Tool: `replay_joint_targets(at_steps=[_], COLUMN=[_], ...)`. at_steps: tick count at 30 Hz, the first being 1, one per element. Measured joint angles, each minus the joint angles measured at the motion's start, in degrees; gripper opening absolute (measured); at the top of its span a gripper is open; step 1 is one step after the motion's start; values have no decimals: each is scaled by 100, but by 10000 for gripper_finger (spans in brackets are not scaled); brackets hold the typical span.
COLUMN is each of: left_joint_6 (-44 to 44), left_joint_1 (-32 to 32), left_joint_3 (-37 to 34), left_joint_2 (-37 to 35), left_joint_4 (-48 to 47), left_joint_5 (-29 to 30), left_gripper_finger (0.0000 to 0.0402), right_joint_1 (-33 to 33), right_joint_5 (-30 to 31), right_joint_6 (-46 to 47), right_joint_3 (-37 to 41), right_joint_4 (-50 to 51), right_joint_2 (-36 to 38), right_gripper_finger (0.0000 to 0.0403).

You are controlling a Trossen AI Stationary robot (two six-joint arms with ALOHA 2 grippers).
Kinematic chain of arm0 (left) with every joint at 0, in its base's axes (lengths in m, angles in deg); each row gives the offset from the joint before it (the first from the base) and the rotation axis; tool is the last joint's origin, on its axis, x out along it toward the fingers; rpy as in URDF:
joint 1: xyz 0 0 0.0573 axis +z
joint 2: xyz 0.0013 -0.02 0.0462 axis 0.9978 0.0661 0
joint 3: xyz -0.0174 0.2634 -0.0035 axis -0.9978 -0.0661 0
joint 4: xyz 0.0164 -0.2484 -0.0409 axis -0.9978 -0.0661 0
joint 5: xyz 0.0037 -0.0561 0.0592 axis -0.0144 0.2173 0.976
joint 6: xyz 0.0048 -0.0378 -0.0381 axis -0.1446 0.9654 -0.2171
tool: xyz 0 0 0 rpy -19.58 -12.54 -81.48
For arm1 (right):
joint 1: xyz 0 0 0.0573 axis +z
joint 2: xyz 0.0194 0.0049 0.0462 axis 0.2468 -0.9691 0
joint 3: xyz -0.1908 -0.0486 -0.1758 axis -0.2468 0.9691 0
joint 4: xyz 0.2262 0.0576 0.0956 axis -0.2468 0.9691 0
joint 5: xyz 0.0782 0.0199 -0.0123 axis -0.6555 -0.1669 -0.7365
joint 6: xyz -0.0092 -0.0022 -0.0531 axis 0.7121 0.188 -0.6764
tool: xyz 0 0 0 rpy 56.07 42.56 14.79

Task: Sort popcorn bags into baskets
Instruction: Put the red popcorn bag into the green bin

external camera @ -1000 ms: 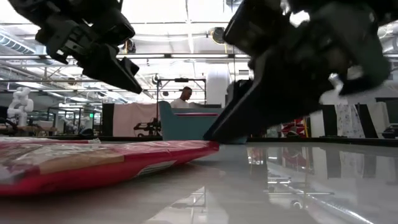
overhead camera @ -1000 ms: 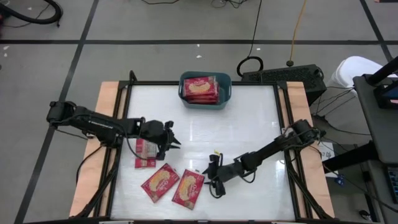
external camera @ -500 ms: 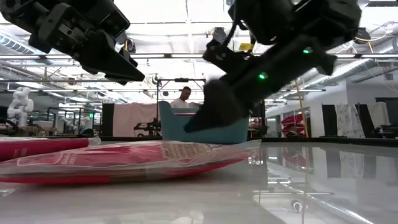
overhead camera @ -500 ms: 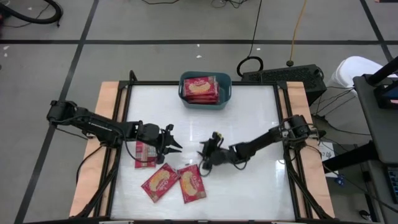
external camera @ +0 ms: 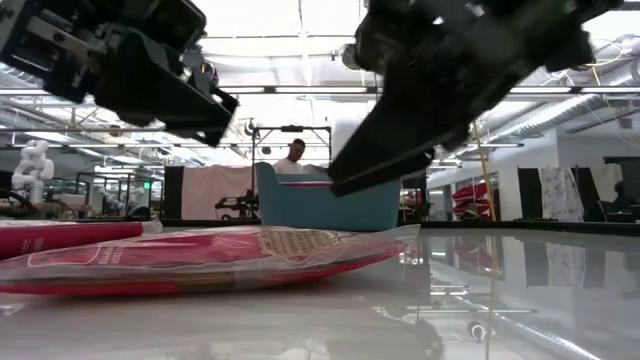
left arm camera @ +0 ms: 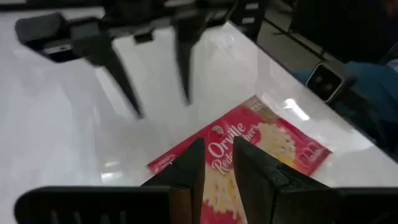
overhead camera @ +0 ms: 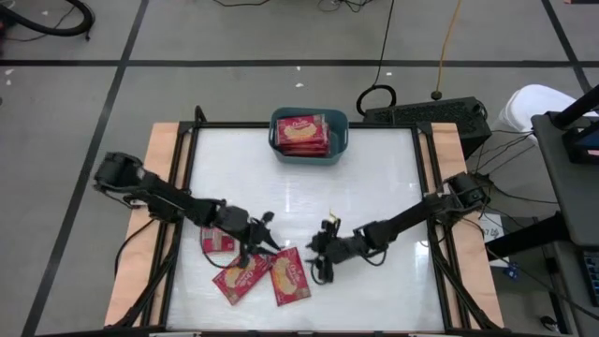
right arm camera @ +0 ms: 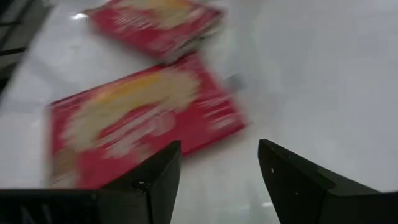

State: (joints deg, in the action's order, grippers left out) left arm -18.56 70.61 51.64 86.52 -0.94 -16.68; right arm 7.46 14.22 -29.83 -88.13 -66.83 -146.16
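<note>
Hovering over the loose popcorn bags [overhead camera: 245, 275] on the bench [overhead camera: 374, 187], the left tool [overhead camera: 265, 245] had its fingers narrowly parted and empty; the right tool [overhead camera: 318, 266] stood half open beside another bag [overhead camera: 290, 277], likely approaching; the basket [overhead camera: 309, 137] lay well apart.

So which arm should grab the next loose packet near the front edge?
Probably the right: the right gripper hovers beside the flat red popcorn packet with jaws open and empty. The left gripper sits above the neighbouring red packet, jaws nearly closed, so it would need opening first.
</note>
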Motion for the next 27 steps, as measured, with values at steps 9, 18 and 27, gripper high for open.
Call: replay_joint_targets(at_steps=[9, 18, 27], left_joint_6=[-261, 261, 481], left_joint_1=[-177, 494, 859], left_joint_3=[1089, 1373, 1355], left_joint_2=[1703, 1750, 902], left_joint_4=[-512, -1508, -2547], left_joint_5=[293, 2459, 2432], left_gripper_finger=[85, 85, 85], right_joint_1=[642, 766, 572], right_joint_5=[144, 933, 1921], right_joint_6=[694, 1629, 2756], right_joint_3=[2, 2, 113], right_joint_4=[84, 565, 778], right_joint_2=[-4, -4, -14], right_gripper_finger=[205, 205, 205])
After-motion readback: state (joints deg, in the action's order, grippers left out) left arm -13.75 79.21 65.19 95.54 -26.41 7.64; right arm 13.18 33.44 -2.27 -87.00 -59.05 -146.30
